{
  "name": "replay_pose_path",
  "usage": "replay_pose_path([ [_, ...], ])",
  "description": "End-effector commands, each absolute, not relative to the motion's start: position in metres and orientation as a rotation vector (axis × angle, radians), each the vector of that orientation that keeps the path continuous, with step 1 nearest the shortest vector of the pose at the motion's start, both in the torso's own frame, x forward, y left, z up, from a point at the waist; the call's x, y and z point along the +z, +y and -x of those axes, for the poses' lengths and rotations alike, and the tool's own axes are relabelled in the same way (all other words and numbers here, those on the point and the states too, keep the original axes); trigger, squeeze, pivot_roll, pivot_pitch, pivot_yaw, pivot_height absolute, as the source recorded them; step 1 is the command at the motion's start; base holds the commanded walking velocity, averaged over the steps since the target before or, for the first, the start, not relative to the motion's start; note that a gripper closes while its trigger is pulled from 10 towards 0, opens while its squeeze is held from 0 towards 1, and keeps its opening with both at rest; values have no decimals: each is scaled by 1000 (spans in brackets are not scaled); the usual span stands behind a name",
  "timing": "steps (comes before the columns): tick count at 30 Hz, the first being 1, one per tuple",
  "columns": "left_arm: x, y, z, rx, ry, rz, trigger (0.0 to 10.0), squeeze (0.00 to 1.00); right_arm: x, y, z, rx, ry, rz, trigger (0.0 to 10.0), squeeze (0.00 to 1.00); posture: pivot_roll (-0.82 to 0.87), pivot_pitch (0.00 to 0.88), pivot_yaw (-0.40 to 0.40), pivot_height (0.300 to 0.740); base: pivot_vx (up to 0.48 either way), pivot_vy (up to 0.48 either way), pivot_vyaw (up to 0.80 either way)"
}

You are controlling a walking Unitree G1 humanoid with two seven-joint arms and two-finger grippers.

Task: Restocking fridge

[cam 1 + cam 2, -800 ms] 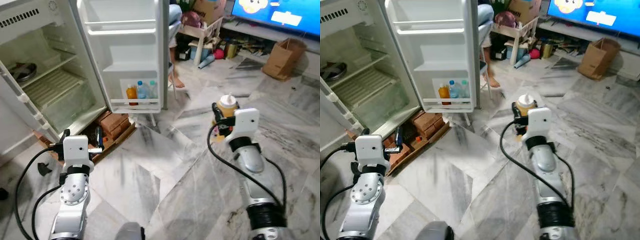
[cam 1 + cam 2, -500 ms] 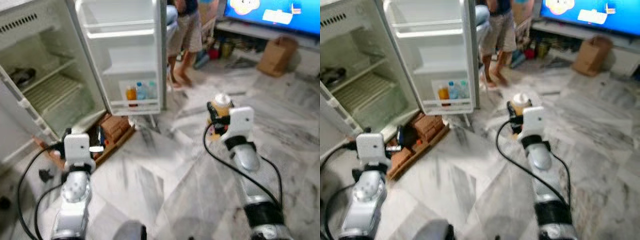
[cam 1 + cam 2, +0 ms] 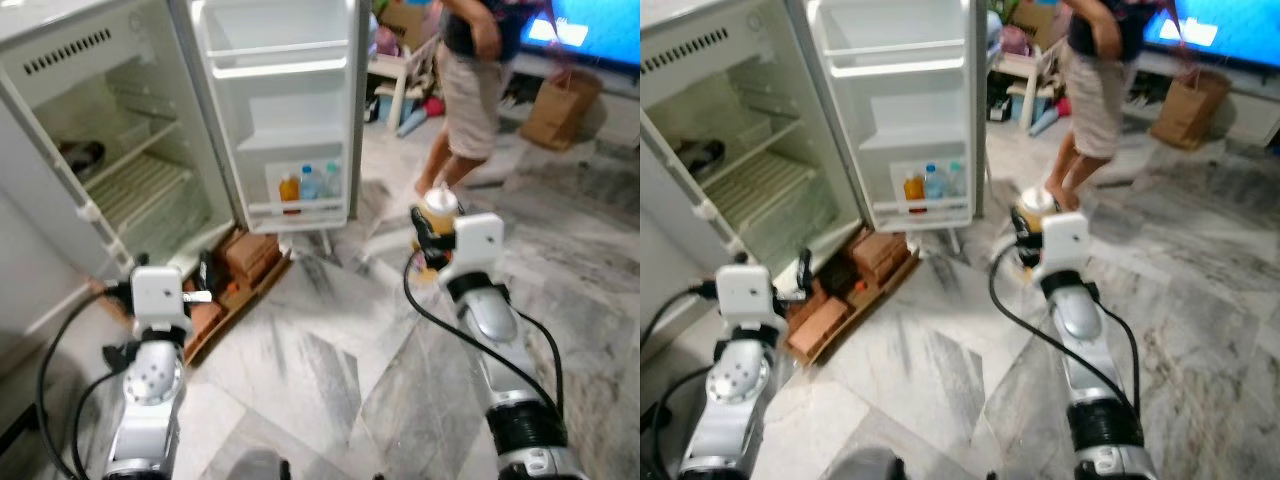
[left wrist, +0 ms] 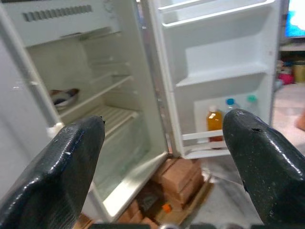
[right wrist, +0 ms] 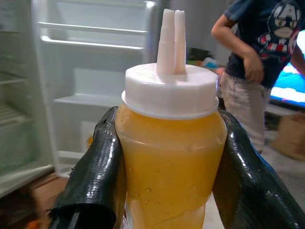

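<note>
On my left stands the white fridge [image 3: 120, 130] with its door [image 3: 290, 110] swung wide, wire shelves bare but for a dark bowl [image 4: 64, 97] on the upper one, and an orange bottle [image 3: 289, 187] beside two clear bottles, one blue-capped and one green-capped, in the lowest door rack, above a stack of red bricks [image 3: 250, 255] on the marble floor [image 3: 320, 370]. My left gripper [image 4: 162, 157] points at that open cabinet, its black fingers [image 4: 71, 157] spread wide apart and empty. Further right, my right gripper [image 5: 167, 157] is closed around a yellow squeeze bottle with a white nozzle cap [image 5: 169, 143] (fingers pressed to both its sides), held upright out in front of the fridge door, with a person in a dark shirt and pale shorts [image 3: 470, 70] standing beyond.
</note>
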State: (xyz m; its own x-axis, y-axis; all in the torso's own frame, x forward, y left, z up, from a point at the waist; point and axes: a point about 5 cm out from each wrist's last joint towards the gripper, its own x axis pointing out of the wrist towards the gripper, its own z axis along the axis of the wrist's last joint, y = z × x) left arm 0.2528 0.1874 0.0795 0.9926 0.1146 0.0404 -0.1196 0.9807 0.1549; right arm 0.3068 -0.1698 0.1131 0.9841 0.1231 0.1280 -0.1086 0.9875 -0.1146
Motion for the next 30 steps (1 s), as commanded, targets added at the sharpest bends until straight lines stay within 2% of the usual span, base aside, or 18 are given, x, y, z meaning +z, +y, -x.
replay_pose_path([
  [1,83,195,-253,129,-41,-173,10000,0,125,-159,-311,143,-192,96,10000,0,126,14,6,740,371,304,0],
  [25,83,193,-256,131,-33,-161,10000,0,124,-155,-311,171,-190,111,10000,0,124,23,9,740,377,296,0],
  [30,83,193,-256,127,-38,-169,10000,0,123,-151,-310,188,-190,118,10000,0,125,24,9,740,335,343,731],
])
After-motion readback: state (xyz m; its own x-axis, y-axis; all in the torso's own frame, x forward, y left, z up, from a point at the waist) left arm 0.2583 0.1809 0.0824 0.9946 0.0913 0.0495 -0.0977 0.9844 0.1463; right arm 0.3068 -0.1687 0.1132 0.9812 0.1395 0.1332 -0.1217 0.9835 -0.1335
